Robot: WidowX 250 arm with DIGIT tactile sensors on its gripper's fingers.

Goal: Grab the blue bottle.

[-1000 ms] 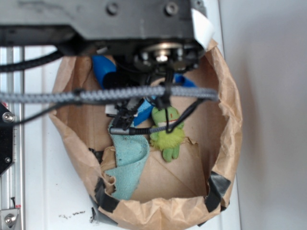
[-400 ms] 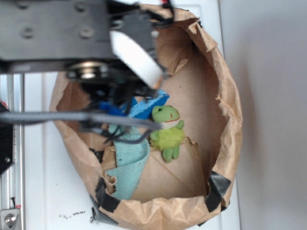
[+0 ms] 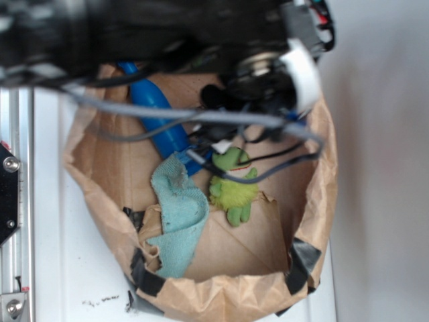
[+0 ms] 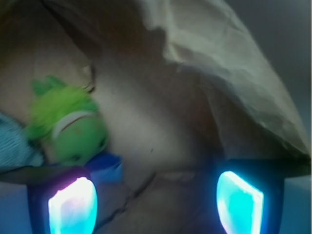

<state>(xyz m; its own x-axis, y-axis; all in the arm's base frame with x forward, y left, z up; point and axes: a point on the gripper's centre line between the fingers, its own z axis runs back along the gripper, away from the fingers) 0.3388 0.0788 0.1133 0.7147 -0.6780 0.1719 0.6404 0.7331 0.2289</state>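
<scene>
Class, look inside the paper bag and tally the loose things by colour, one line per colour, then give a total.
Blue: 2, the bottle and the sponge
Green: 1, the frog toy
Light teal: 1, the cloth
Total: 4, all inside the paper bag

Bare bag floor (image 3: 231, 251) lay free, frog toy (image 3: 233, 188), teal cloth (image 3: 177, 208), paper bag wall (image 3: 322, 194) crowded blue bottle (image 3: 157, 121)

Green frog toy (image 3: 233, 186), teal cloth (image 3: 179, 211), paper bag (image 3: 320, 201).
</scene>
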